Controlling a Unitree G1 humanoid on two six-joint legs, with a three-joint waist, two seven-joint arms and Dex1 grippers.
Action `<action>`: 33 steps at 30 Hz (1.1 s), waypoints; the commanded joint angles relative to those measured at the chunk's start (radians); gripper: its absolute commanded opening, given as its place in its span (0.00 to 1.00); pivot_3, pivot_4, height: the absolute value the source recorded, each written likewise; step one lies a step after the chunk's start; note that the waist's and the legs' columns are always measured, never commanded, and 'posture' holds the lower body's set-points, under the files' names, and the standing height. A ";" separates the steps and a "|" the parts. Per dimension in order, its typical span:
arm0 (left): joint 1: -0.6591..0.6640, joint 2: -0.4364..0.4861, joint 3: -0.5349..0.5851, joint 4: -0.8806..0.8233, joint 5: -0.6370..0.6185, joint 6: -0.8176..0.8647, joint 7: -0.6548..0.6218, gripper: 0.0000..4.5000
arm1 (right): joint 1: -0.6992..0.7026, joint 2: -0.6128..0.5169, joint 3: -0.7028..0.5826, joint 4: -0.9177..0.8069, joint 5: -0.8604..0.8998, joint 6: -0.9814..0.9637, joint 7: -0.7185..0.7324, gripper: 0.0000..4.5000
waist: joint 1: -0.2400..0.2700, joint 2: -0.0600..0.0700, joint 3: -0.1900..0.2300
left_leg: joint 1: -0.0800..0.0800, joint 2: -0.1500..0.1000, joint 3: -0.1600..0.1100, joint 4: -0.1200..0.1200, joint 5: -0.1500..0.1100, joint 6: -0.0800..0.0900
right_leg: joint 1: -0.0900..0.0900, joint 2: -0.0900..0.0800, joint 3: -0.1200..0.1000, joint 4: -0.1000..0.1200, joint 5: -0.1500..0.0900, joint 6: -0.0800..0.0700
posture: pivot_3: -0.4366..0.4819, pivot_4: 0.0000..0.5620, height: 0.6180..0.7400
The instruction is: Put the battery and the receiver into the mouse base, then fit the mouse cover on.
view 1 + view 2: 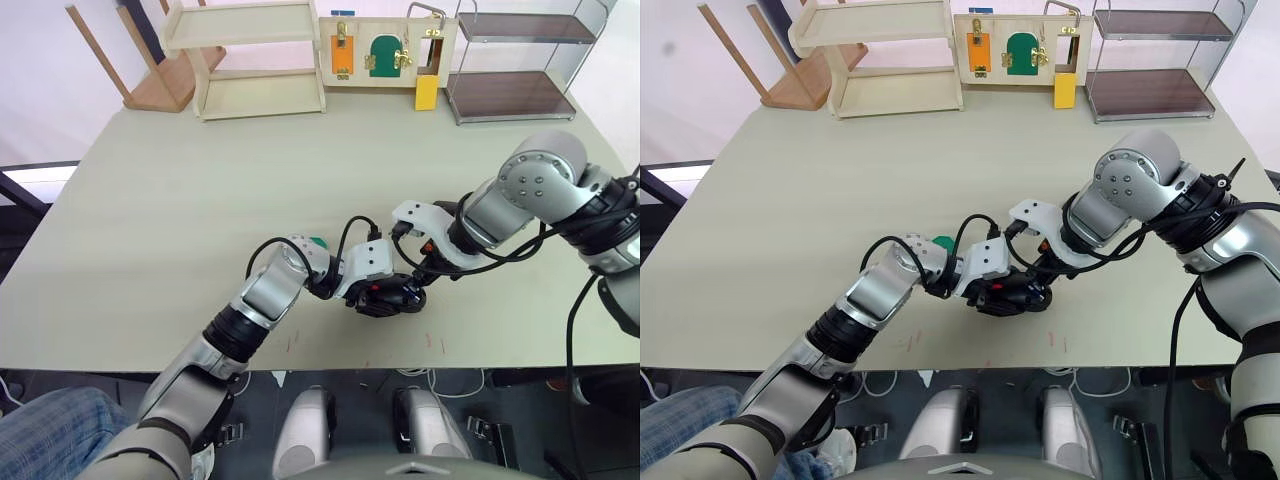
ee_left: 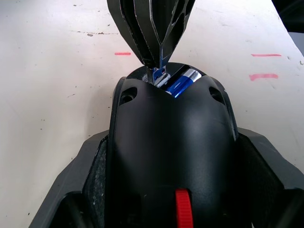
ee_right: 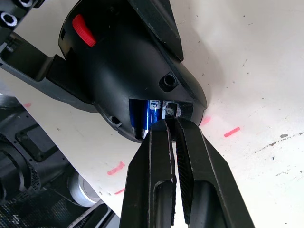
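Note:
The black mouse base (image 2: pixel 171 152) lies near the table's front edge, clamped at its sides by my left gripper (image 1: pixel 388 296), whose fingers (image 2: pixel 90 180) press its flanks. A red wheel (image 3: pixel 83 28) shows on it. The blue battery (image 2: pixel 183 83) lies in the open compartment at the base's end. My right gripper (image 3: pixel 171 122) comes in from the right, shut on the small dark receiver (image 3: pixel 172 109), and holds it in the slot right beside the battery. The mouse cover is out of view.
A green disc (image 1: pixel 318 242) lies behind my left wrist. At the table's far edge stand a wooden shelf (image 1: pixel 255 60), a latch board (image 1: pixel 385 50) and a metal rack (image 1: pixel 520 60). Red marks (image 1: pixel 435 342) dot the front edge. A person's knee (image 1: pixel 50 430) shows at lower left.

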 commanded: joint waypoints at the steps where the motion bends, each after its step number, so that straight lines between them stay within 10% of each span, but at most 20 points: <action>1: 0.001 -0.001 -0.023 -0.005 0.001 0.006 -0.010 0.66 | 0.019 0.014 -0.045 -0.020 -0.029 0.005 0.016 0.00 | 0.000 0.000 0.000 | 0.000 0.000 0.000 0.000 0.000 0.000 | 0.000 0.000 0.000 0.000 0.000 0.000 | 0.48 0.27 1.00; 33: 0.000 -0.001 -0.023 0.001 -0.002 0.006 -0.008 0.66 | 0.088 0.022 -0.098 -0.040 -0.002 0.005 0.040 0.00 | -0.001 0.000 0.000 | 0.001 0.000 0.000 0.000 0.000 0.000 | 0.001 0.000 0.001 0.000 0.000 0.000 | 0.48 0.27 1.00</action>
